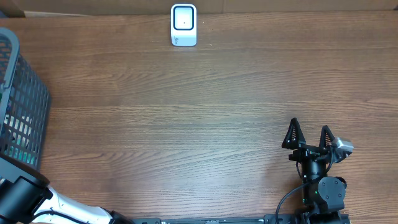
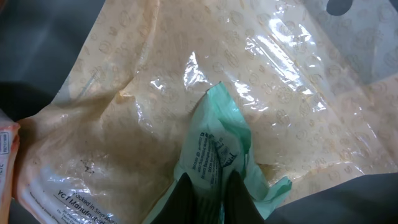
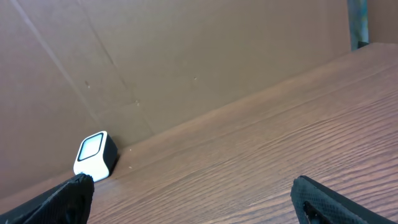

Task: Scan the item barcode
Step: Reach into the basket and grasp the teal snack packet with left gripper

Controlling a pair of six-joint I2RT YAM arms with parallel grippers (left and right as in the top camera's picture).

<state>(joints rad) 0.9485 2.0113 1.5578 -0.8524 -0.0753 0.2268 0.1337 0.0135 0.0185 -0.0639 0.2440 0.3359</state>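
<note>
Your wooden table [image 1: 205,118] fills the overhead view, and the dark mesh basket [image 1: 22,99] sits at its left edge, cut off by the frame. Through the mesh you get only scraps of white and green, nothing you can name. Below the basket, your left arm [image 1: 28,199] runs out of the picture, so its gripper is hidden from above.

On the left wrist view, a big crinkled clear plastic bag [image 2: 124,93] with a faint printed pattern covers nearly everything, and glare wipes out part of it. The left gripper [image 2: 209,190] is pinching a mint-green pouch [image 2: 217,143] lying on that bag. There's dark print on the pouch, too small to read, and you can't pick out a barcode. An orange packet [image 2: 5,146] is sliced off at the left edge.

Far right of the basket, the right gripper [image 1: 310,138] is spread wide over bare wood. The white barcode scanner [image 1: 183,25] stands well right of the basket at the far edge.
</note>
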